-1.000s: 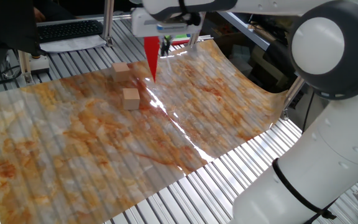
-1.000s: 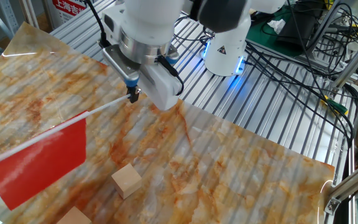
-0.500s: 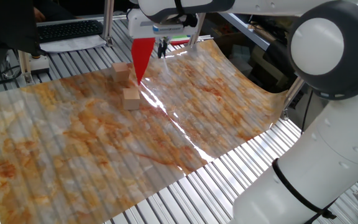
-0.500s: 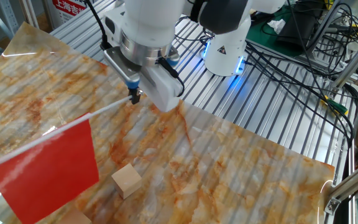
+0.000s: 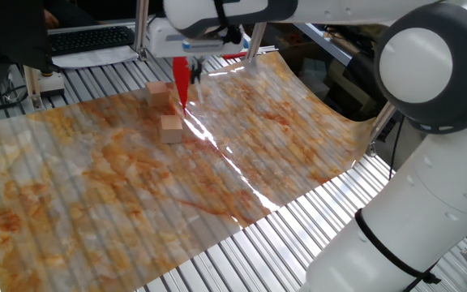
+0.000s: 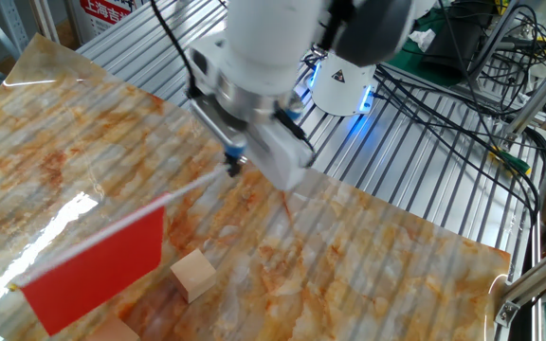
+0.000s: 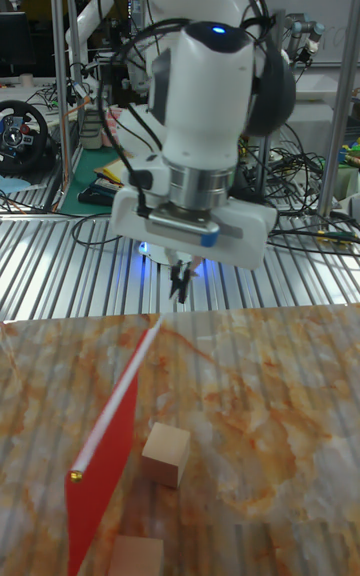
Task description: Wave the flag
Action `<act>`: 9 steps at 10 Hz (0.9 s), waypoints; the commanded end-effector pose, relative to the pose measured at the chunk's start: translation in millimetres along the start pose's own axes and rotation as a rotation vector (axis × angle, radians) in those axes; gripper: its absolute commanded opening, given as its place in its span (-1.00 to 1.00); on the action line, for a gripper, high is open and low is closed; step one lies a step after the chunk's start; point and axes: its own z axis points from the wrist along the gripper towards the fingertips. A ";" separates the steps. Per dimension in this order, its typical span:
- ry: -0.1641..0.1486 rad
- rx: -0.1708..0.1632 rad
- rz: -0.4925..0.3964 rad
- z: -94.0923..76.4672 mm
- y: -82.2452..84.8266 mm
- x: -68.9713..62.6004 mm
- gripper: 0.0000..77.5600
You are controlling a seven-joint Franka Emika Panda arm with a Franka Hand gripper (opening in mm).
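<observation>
My jaws [image 6: 234, 169] are clamped on the stick end of the flag [image 6: 98, 268], which hangs clear above the bench [image 6: 368, 246] beside two blocks [image 6: 193, 276]. Lifted already; I judge waving underway, swings left.

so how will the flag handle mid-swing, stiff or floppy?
The flag is probably light: the gripper carries it by the stick's tip alone. Its red cloth hangs flat below the thin stick, so it likely flutters. Pinched at its far end, the long stick may flex.
</observation>
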 end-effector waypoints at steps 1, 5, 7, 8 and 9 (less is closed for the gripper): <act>0.025 -0.045 -0.002 24.2 58.5 47.3 -0.97; 0.053 -0.021 -0.071 -1.8 7.7 12.0 -0.97; 0.015 -0.016 -0.178 2.0 -55.7 -22.1 -0.97; 0.012 -0.015 -0.182 2.3 -57.8 -23.2 -0.97; -0.051 0.034 -0.274 8.5 -109.0 -53.8 -0.97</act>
